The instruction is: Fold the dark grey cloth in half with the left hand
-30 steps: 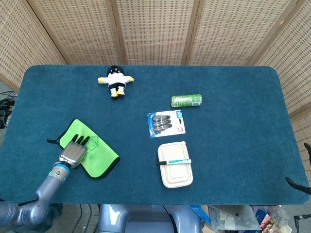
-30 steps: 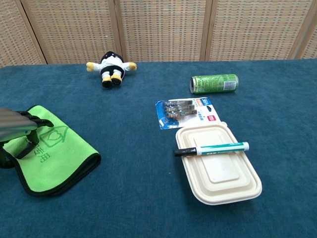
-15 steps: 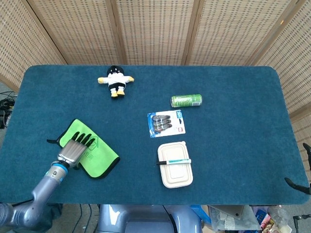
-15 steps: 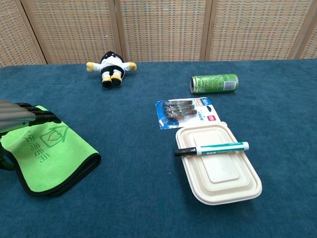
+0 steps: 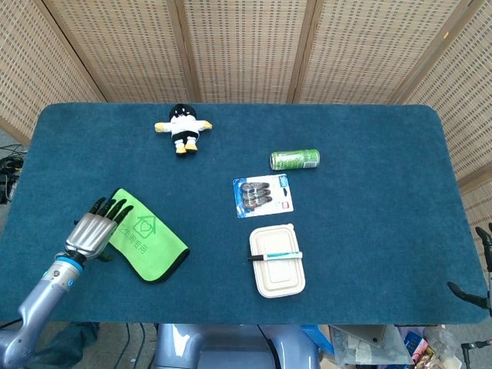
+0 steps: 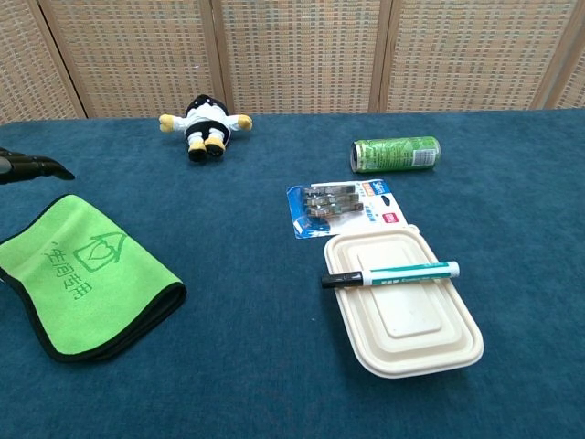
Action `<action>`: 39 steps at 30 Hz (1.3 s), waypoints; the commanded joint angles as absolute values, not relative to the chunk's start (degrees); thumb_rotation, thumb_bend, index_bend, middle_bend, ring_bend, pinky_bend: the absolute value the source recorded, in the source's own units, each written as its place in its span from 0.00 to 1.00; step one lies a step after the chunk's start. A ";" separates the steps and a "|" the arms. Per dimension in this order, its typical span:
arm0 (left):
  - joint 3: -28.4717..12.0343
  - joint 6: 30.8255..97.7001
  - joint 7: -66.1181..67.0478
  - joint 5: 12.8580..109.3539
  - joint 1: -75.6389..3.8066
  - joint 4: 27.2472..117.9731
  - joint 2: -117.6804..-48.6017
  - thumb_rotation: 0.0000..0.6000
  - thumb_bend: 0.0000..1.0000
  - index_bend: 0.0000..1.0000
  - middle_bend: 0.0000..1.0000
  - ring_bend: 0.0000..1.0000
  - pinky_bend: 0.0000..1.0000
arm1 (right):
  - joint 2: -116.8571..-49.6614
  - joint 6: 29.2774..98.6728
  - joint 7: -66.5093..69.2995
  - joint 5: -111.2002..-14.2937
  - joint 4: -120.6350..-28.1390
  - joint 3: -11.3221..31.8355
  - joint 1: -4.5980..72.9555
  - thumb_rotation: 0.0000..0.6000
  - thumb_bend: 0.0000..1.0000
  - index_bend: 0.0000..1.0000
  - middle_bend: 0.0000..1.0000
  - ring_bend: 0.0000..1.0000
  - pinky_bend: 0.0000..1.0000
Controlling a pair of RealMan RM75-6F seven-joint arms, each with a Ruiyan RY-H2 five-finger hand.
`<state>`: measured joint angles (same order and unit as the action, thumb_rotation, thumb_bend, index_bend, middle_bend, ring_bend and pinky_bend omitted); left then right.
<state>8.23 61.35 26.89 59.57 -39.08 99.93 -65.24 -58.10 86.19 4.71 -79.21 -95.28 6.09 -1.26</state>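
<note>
The cloth (image 5: 146, 238) lies folded on the table's front left, its green side with a printed logo facing up and a dark grey edge showing along its border (image 6: 78, 274). My left hand (image 5: 92, 231) hovers at the cloth's left edge with its fingers stretched out and apart, holding nothing. In the chest view only its dark fingertips (image 6: 32, 167) poke in from the left, above and behind the cloth. At the right edge of the head view a few dark parts of my right hand (image 5: 467, 293) show beside the table; how it is held is unclear.
A plush doll (image 5: 183, 127) lies at the back. A green can (image 5: 294, 159) lies on its side, with a blister pack (image 5: 263, 194) in front of it. A pen (image 6: 388, 273) rests across a lidded beige box (image 6: 407, 315). Blue felt covers the table (image 5: 369, 223).
My left hand has lifted off the green cloth and drawn back to the left, its fingers now straight. The cloth stays folded where it was.
</note>
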 commanded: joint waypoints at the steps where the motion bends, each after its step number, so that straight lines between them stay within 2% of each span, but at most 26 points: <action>1: 6.40 61.98 20.42 62.29 -36.78 94.44 -65.64 1.00 0.11 0.00 0.00 0.00 0.00 | -58.10 86.31 4.68 -79.44 -95.36 5.99 -1.29 1.00 0.00 0.00 0.00 0.00 0.00; 13: 2.79 55.12 8.94 65.24 -35.70 75.60 -74.81 1.00 0.11 0.00 0.00 0.00 0.00 | -58.40 86.42 3.52 -80.15 -95.81 5.53 -1.23 1.00 0.00 0.00 0.00 0.00 0.00; 25: 1.04 53.95 7.79 68.47 -35.16 67.64 -82.33 1.00 0.11 0.00 0.00 0.00 0.00 | -58.81 85.98 2.34 -79.62 -95.75 5.55 -0.97 1.00 0.00 0.00 0.00 0.00 0.00; 39: -0.61 49.60 8.46 67.29 -34.99 62.48 -85.03 1.00 0.11 0.00 0.00 0.00 0.00 | -59.10 85.35 1.93 -79.02 -95.44 5.61 -0.68 1.00 0.00 0.00 0.00 0.00 0.00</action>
<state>-0.49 49.91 8.54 67.32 -35.00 62.83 -84.88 -59.09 85.36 1.95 -79.03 -95.44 5.62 -0.69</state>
